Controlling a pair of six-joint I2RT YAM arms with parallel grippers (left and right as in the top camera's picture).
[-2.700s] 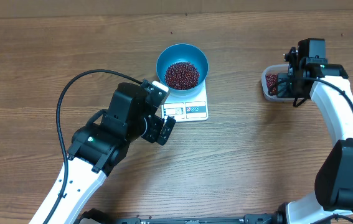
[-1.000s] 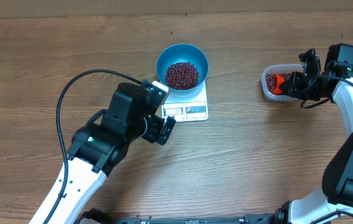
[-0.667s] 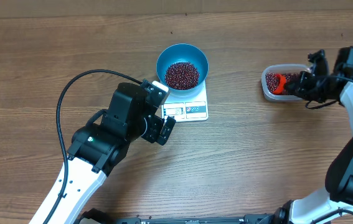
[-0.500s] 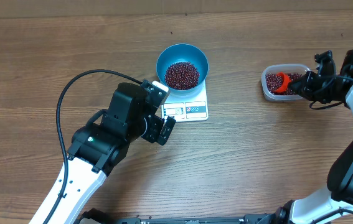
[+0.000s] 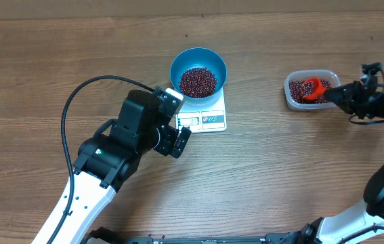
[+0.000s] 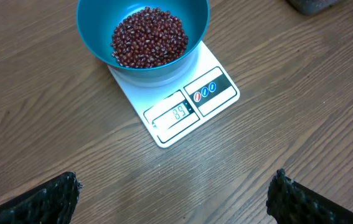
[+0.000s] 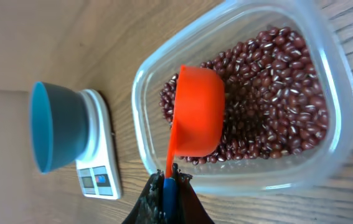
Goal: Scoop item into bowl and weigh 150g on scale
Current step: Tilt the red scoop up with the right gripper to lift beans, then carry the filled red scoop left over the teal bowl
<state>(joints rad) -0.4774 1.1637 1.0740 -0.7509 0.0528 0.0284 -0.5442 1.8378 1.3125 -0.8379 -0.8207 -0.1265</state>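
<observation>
1. Your left arm (image 5: 103, 159) is reaching in from the table's (image 5: 280, 176) near edge, left of centre, with a black cable (image 5: 76, 95) looping above it towards the left edge.
2. Your left gripper (image 6: 175, 202) is hanging over bare wood just on the near side of the scale. Its fingers (image 6: 55, 199) are spread as wide as they go, and nothing is sitting between them.
3. The scale (image 6: 221, 65) is lying flat around the middle of the table, a little towards the far edge. Its display (image 6: 177, 113) is facing the near edge and is showing 39.
4. Your right gripper (image 7: 167, 198) is working close to the right edge, at about the same depth as the scale but well apart from it. Its fingers are pressed together and are pinching the thin handle of an orange scoop (image 7: 198, 112).
5. The scoop's cup is sitting inside the clear plastic tub (image 7: 148, 74), over the heap of beans (image 7: 276, 99) in it. You cannot tell from these views whether the cup is touching them or carrying any.
6. The tub is standing near the right edge, just beyond your right gripper's tips.
7. The blue bowl (image 6: 92, 25) is standing upright on the far part of the scale, its rim overhanging the platform. A loose maroon heap of beans (image 6: 148, 36) is covering its bottom.
</observation>
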